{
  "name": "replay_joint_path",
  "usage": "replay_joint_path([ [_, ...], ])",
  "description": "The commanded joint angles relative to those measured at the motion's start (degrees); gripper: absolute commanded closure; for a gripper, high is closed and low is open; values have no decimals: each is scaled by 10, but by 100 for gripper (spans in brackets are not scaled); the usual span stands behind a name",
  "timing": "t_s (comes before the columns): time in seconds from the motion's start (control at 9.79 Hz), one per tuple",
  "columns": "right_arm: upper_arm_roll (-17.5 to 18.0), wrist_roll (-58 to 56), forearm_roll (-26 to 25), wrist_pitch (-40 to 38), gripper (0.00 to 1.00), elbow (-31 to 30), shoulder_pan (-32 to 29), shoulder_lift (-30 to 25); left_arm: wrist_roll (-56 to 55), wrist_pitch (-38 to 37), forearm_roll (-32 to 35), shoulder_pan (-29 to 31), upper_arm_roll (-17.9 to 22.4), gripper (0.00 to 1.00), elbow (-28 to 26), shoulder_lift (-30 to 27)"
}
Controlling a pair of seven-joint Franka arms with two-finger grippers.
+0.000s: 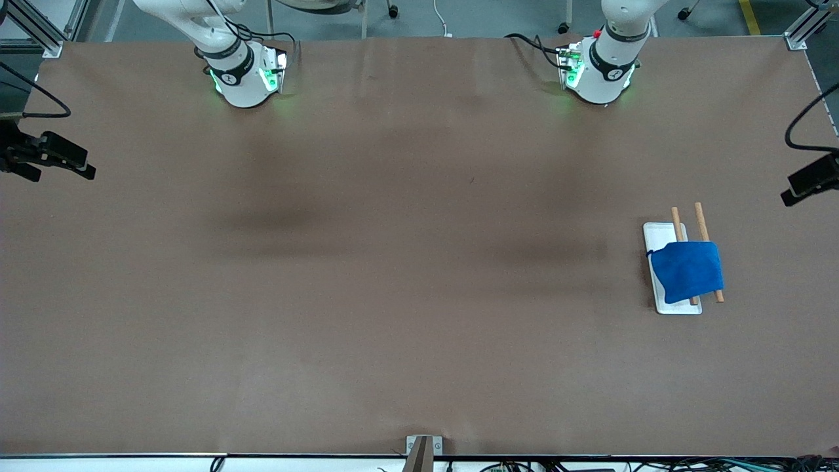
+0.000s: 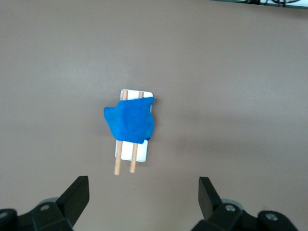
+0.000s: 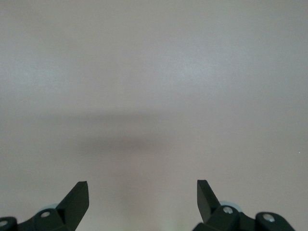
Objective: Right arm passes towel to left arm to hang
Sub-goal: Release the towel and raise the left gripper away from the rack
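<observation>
Towel [image 1: 688, 271]: blue, draped across two wooden rods [image 1: 702, 221] that lie over a white tray [image 1: 658, 231], toward the left arm's end of the table. It covers the rods' middle; the rod ends stick out on both sides. A small loop shows at one corner, at the tray's edge. By the look of it the hang is already done.

Left gripper [image 2: 143, 202]: up in the air, fingers wide apart, holding nothing. Its wrist view looks down on towel and tray, so the towel lies below it and ahead of its fingertips, well apart from them. No contact.

Right gripper [image 3: 143, 199]: fingers also spread wide, empty, over bare table. Nothing of the task shows in its wrist view; the towel is well apart from it, at the other arm's end. This arm looks to be waiting.

Risks from here, as I judge them:
- The cloth sits unevenly, bunched toward one rod, with more hanging on the side nearer the front camera. It could slide off if the rods get nudged.
- The rods are held above the tray. Any low pass by the left gripper could knock them and drop the towel.
- The loop could snag a finger.
</observation>
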Motion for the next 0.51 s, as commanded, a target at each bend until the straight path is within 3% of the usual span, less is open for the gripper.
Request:
replay_joint_path([
  [0.0, 2, 4, -10, -2, 1, -8, -1, -9, 3, -11, -17, -35, 24, 0, -52, -46],
  [0.2, 2, 4, -10, -2, 1, -8, -1, -9, 6, -5, -77, -178, 188, 0, -114, -106],
  [0.31, 2, 4, -10, -5, 1, -8, -1, -9, 10, 5, -81, -231, 236, 0, -144, -123],
  [0.41, 2, 4, -10, -7, 1, -8, -1, -9, 10, 11, -82, -261, 256, 0, -170, -140],
])
